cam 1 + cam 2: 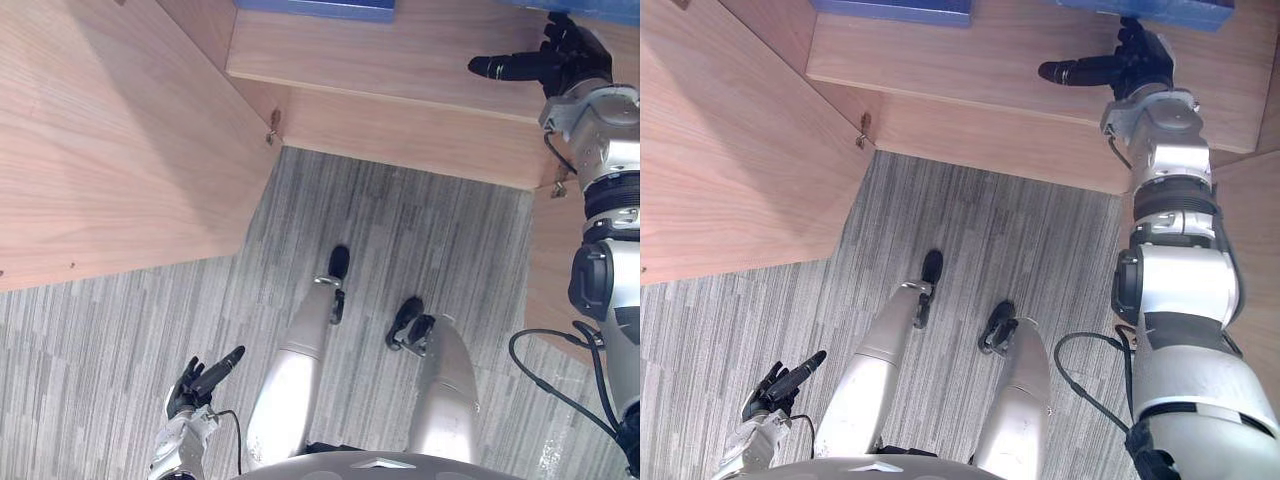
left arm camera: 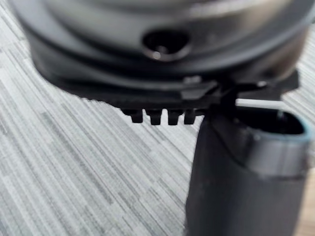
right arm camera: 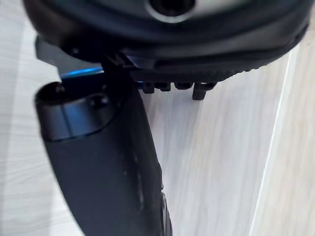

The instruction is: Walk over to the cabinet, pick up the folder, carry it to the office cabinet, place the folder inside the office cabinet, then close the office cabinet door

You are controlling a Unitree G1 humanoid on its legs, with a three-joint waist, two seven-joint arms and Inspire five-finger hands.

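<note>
Left eye view, cabinet: a pale wooden cabinet door (image 1: 110,130) stood swung wide at the left, joined by a metal hinge (image 1: 273,127) to a wooden shelf (image 1: 400,70) that ran across the top.
Left eye view, right hand: the right hand (image 1: 575,55) hung over the shelf's right end, its thumb (image 1: 500,67) pointed out sideways and its fingers loosely spread, holding nothing.
Left eye view, left hand: the left hand (image 1: 190,390) hung low at the left above the grey striped carpet floor (image 1: 400,230), its fingers relaxed and apart, empty.
Right eye view, task's thing: the blue folder (image 1: 1160,12) lay on the shelf at the top edge, just past the right hand's fingertips; whether they touched it could not be told.
Right eye view, other item: a second blue slab (image 1: 890,8) lay further left on the same shelf, well apart from the hand.
Left wrist view: the left hand's fingers (image 2: 160,116) showed as a short row of tips beside the thumb, with bare carpet floor past them and nothing between.
Right wrist view: the right hand's fingers (image 3: 199,90) showed as a row of tips over pale wood, the thumb stood apart from them, and a strip of blue showed behind the thumb's base.
</note>
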